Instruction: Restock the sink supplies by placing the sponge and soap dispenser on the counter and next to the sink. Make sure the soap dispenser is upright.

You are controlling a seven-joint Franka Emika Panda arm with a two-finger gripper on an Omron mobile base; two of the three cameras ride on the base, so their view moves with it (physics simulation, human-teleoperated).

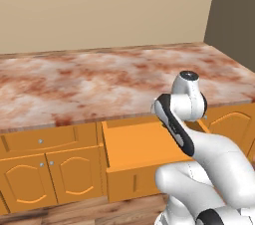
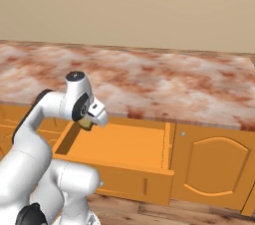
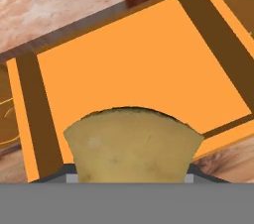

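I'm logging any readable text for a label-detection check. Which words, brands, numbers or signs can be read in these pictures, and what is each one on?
None: no words, brands, numbers or signs appear anywhere.
Yellow-tan sponge held in the end effector: bare surface, no print.
Open orange wooden drawer: plain panels.
Reddish-brown and white marbled stone counter: pattern only, no lettering.
Orange cabinet doors: blank, with small knobs.
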